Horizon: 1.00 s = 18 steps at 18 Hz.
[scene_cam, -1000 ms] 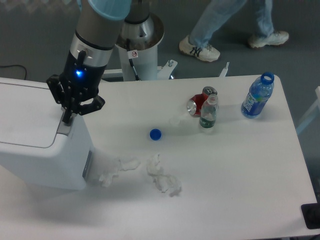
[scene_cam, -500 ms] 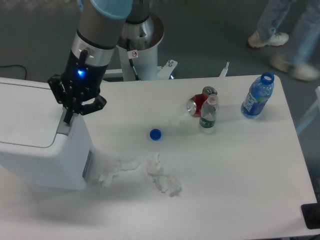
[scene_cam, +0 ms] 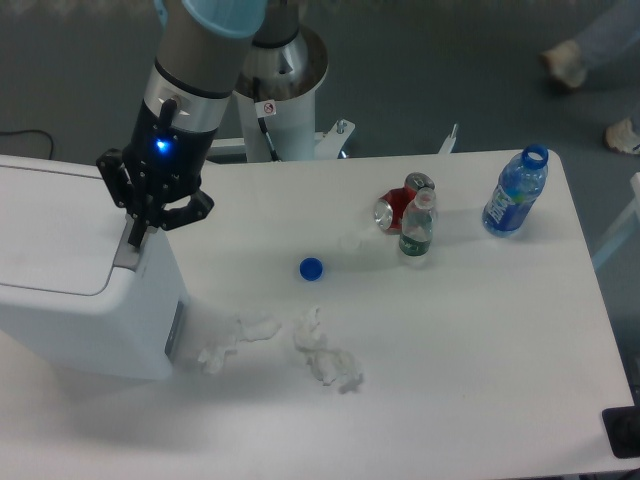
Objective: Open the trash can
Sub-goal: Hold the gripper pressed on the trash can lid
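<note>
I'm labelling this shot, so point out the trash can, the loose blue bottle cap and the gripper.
trash can (scene_cam: pixel 60 235): fixed camera, on the flat white lid.
blue bottle cap (scene_cam: pixel 311 268): fixed camera, on the cap's top face.
gripper (scene_cam: pixel 134 237): fixed camera, at the fingertips over the grey strip.

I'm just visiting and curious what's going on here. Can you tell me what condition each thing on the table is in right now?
trash can: lid down, closed.
tool: fingers together, tip on the grey button strip at the can's right edge.
blue bottle: upright, no cap.
blue cap: loose on the table.
small clear bottle: upright, capped.
red can: lying on its side.
tissues: crumpled.
</note>
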Each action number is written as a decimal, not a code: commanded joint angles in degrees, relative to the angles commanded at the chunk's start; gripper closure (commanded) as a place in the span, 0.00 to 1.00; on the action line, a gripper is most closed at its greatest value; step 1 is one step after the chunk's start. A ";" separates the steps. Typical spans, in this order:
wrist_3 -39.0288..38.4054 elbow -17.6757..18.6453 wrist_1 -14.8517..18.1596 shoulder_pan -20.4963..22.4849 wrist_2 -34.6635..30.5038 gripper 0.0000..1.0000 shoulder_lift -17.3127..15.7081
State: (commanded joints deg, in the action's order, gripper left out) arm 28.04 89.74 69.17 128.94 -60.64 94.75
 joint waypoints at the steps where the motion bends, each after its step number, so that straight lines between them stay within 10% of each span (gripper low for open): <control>1: 0.00 0.00 0.00 0.00 0.00 1.00 0.09; 18: 0.00 0.00 -0.70 0.00 -0.09 1.00 0.53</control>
State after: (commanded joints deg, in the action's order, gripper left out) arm 28.04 89.74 68.47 128.94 -60.73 95.27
